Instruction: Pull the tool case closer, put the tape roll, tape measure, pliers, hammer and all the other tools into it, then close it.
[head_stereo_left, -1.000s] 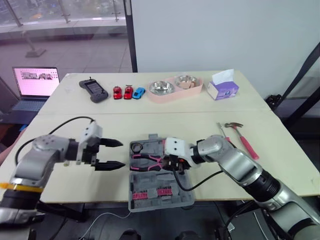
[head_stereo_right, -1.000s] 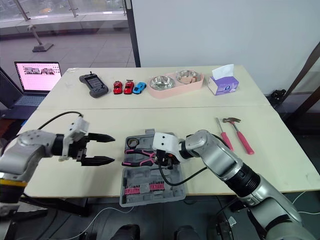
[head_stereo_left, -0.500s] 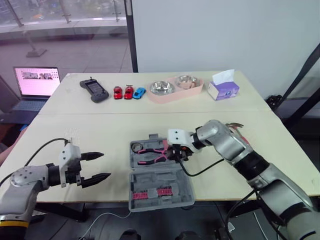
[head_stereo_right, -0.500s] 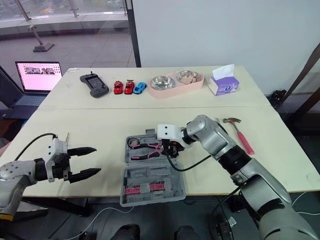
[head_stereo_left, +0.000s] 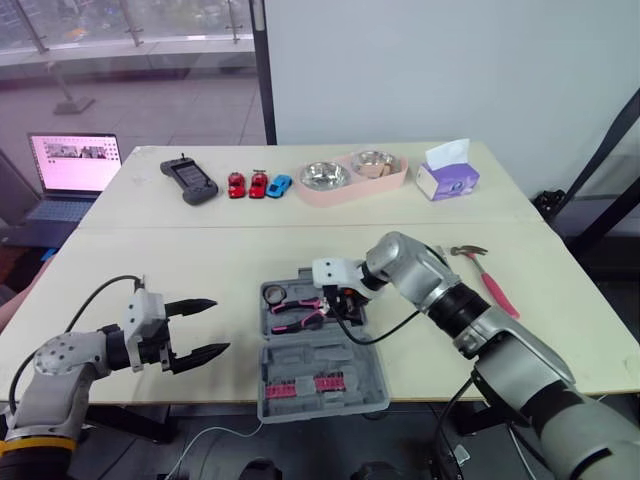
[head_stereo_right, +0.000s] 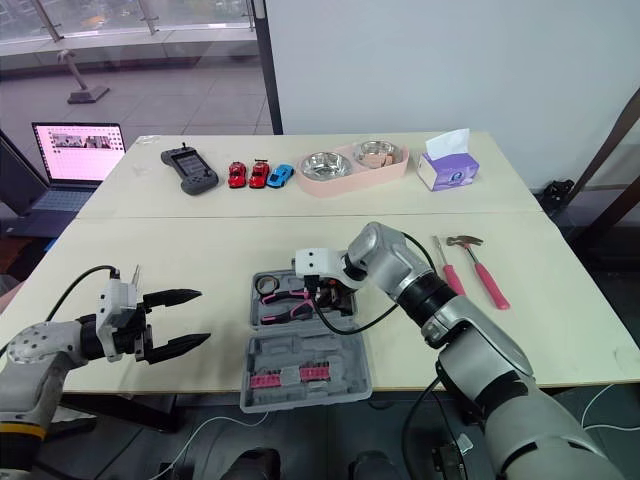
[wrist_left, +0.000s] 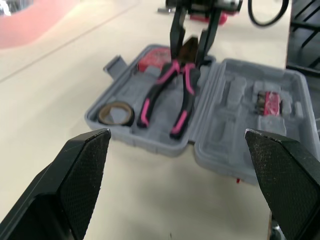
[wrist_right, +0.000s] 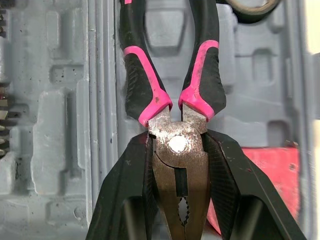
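Near the table's (head_stereo_left: 200, 260) front edge we've got the tool case (head_stereo_left: 330, 357) open, tape roll (head_stereo_left: 275, 294) in its tray, and the right gripper (head_stereo_left: 345, 303) clamped on the pliers (head_stereo_left: 300, 313) over that tray. The left gripper (head_stereo_left: 218, 326) hangs wide open beside it. Hammer (head_stereo_right: 482, 268) and screwdriver (head_stereo_right: 450, 272) are out on the table, and we can't tell if the red lump (wrist_right: 270, 167) under the pliers is the tape measure.

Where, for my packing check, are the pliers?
Eye views: pliers lie in the open tool case's far half, right of the tape roll, head held by the right gripper.
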